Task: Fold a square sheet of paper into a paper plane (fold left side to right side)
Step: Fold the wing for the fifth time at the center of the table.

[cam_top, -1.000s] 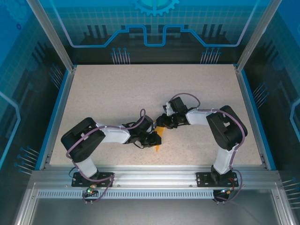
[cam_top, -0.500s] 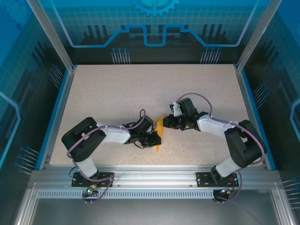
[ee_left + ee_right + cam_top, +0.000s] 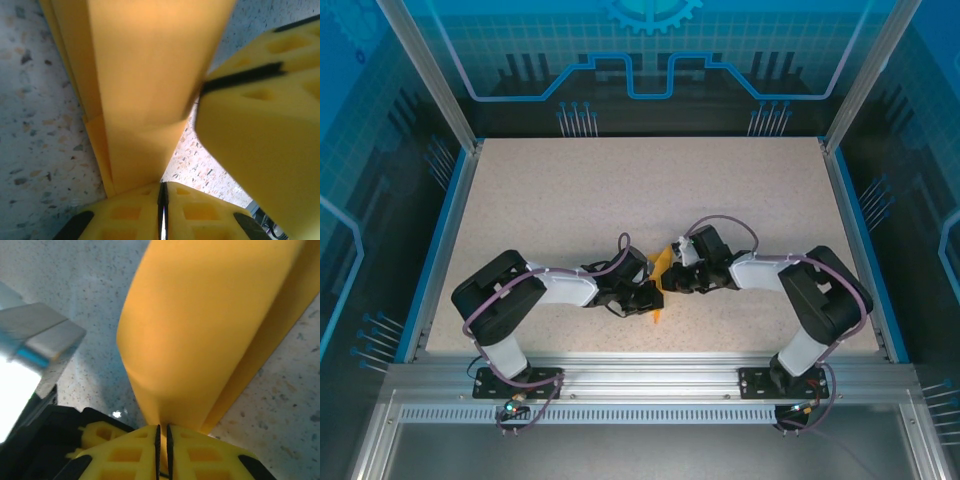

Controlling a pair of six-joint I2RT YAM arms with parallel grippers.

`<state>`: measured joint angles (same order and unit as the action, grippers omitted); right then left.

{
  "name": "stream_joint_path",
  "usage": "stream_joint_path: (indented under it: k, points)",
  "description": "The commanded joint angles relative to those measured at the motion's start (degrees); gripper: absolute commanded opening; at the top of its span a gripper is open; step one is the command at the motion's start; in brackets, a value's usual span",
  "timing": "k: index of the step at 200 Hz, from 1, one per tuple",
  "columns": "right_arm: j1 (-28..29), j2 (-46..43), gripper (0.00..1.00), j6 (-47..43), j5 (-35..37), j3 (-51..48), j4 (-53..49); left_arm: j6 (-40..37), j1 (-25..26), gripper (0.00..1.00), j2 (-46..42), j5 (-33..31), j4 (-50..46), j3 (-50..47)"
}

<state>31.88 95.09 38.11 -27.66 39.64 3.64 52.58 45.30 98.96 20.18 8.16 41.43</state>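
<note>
From above, you see the orange paper (image 3: 660,266) as a narrow folded strip raised off the worktop (image 3: 570,200) at centre, between both arms, so it is well past a flat square. In your left wrist view, the left pincer (image 3: 162,197) is pinched together on the paper's lower corner. In your right wrist view, the right pincer (image 3: 162,436) is still slightly open around a curved flap. That fold looks uncreased, so the dart seems unfinished.

No words, numbers or brand names can be read anywhere. The blue printed back wall (image 3: 520,60) carries a gear drawing (image 3: 653,12) and angular lines, without letters.
</note>
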Motion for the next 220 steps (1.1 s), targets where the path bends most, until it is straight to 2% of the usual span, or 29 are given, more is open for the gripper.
stream_joint_path:
  k: [1,50,134,220]
  points:
    - [0.61,2.13,0.14,-0.59,-0.75,2.14,0.54,-0.07,0.67,0.13,1.31,-2.18,-4.30,-1.35]
    - [0.41,4.65,0.14,-3.36,3.63,5.42,-5.36,-0.28,0.72,0.12,1.32,-2.22,-4.70,-1.21]
    - [-0.80,8.44,0.13,-6.04,8.08,8.60,-9.66,-0.28,0.65,0.12,1.59,-2.17,-4.92,-1.13]
    - [-5.44,10.39,0.13,-8.70,7.49,13.72,-11.38,-0.23,0.67,0.12,2.02,-1.86,-5.00,-0.96]
